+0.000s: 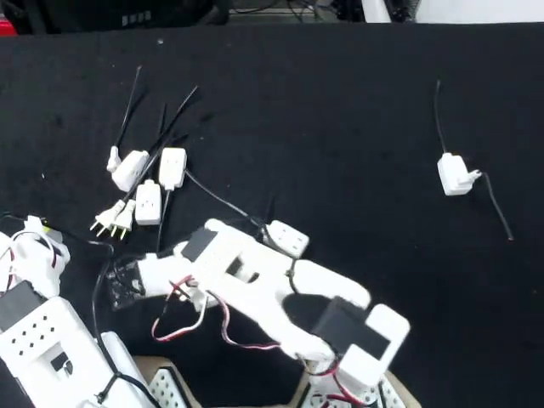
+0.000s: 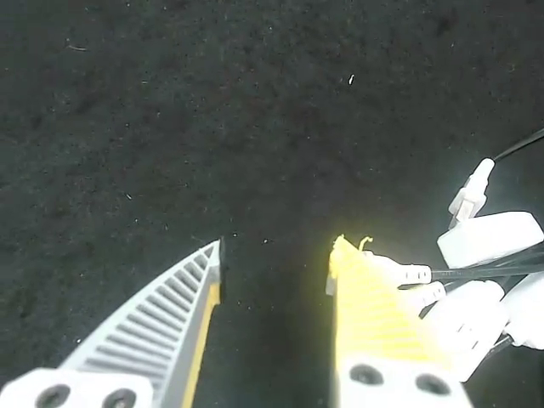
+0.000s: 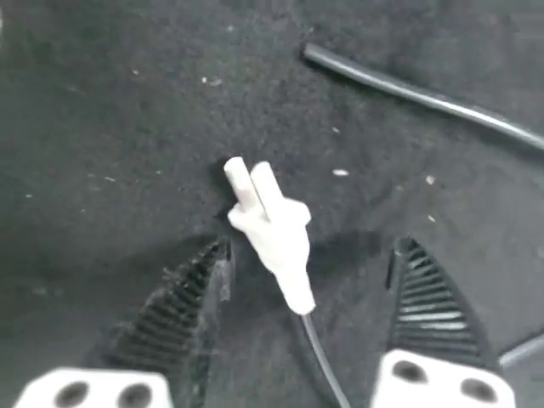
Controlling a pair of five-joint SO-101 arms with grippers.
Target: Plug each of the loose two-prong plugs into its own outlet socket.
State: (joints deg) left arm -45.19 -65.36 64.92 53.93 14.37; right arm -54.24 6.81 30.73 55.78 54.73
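From above, the black counter (image 1: 340,102) carries a cluster of white sockets (image 1: 172,167) near its left side, with a pair of two-prong plugs (image 1: 112,219) lying just beside them and thin black leads fanning away. A further socket (image 1: 287,239) lies partly under the right arm (image 1: 255,285), which stretches across towards the left, while a lone white block (image 1: 455,174) with its lead sits well apart on the right. The left arm (image 1: 42,340) is at the lower left corner. In the left wrist view the left arm's jaws stand wide apart over bare counter, holding nothing; the yellow-taped finger (image 2: 374,323) is just beside the loose plugs and sockets. In the right wrist view the right arm's jaws are also spread wide, and between the black fingers (image 3: 174,314) lies a white plug (image 3: 270,223) with its prongs pointing away from the wrist and its lead trailing back between them. It seems to touch neither finger. A black cable (image 3: 416,98) crosses the counter beyond.
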